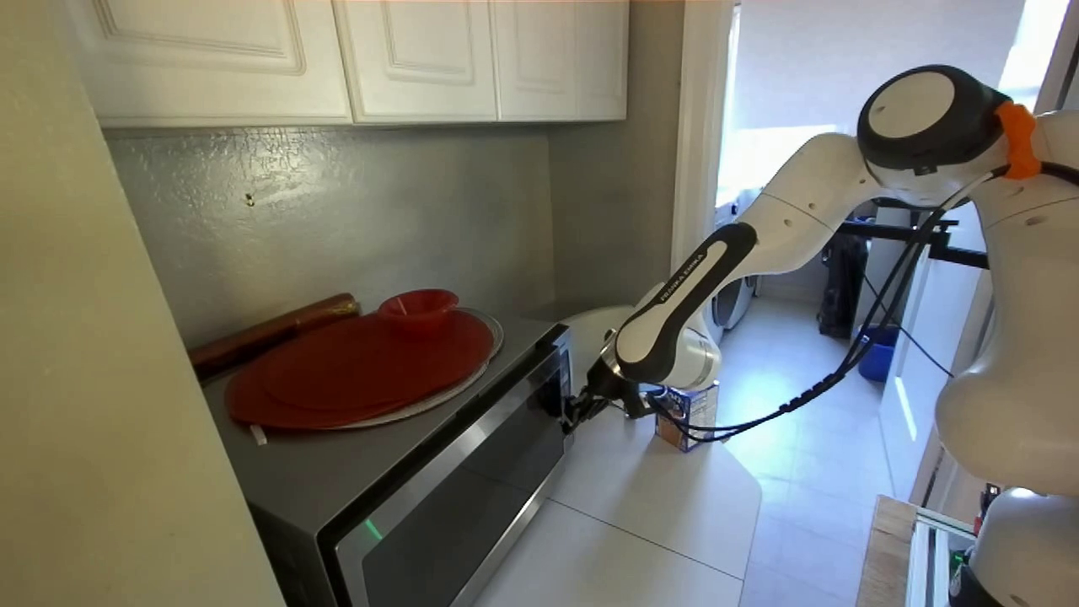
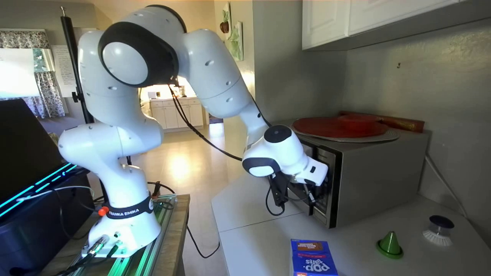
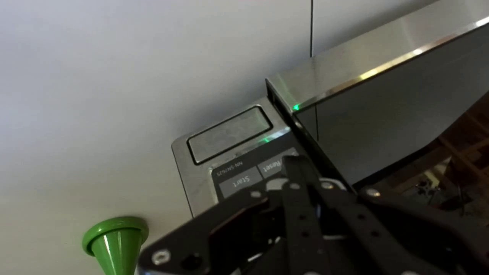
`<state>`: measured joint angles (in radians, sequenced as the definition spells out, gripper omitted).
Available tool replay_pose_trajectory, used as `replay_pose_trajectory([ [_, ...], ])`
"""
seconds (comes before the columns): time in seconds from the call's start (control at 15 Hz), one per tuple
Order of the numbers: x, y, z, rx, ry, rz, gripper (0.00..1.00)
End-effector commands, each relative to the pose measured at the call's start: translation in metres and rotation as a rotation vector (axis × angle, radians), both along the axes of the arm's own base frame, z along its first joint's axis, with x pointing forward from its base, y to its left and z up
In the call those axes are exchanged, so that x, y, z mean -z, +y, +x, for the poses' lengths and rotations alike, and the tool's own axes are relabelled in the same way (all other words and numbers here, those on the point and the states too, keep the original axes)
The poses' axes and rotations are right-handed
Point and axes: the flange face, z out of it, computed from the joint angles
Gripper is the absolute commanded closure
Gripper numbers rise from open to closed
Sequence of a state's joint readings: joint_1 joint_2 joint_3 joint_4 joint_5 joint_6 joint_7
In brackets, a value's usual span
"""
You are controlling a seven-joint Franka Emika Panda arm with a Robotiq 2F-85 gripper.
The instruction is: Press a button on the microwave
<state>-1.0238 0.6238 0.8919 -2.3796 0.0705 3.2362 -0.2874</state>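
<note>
The silver-grey microwave stands on a white counter in both exterior views (image 1: 497,485) (image 2: 379,184). The wrist view shows its dark control strip (image 3: 250,152), with a Start button (image 3: 240,182), a partly covered Reset button (image 3: 269,166) and a large blank button (image 3: 230,134) by the strip's end. My gripper is shut and empty, its fingertips (image 3: 300,158) together in the wrist view and overlapping the Reset button. In both exterior views the gripper (image 1: 577,411) (image 2: 311,196) is at the microwave's front, by the control strip. I cannot tell whether the fingertips touch the panel.
A red platter (image 1: 362,371) with a red bowl (image 1: 419,310) lies on the microwave. White cupboards (image 1: 413,59) hang above. A blue Pop-Tarts box (image 2: 312,257), a green cone (image 2: 390,245) and a brush (image 2: 439,230) stand on the counter (image 2: 261,237).
</note>
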Motion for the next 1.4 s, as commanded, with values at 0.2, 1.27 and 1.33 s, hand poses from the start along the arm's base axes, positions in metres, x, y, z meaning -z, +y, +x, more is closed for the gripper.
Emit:
replay_pose_trajectory([
  [0.2,-0.008,-0.007,-0.036,-0.08,0.084,-0.208,1.0],
  [1.27,-0.067,-0.006,-0.12,-0.283,0.395,-0.362,0.16],
  [1.33,-0.078,-0.006,-0.124,-0.292,0.405,-0.349,0.1],
])
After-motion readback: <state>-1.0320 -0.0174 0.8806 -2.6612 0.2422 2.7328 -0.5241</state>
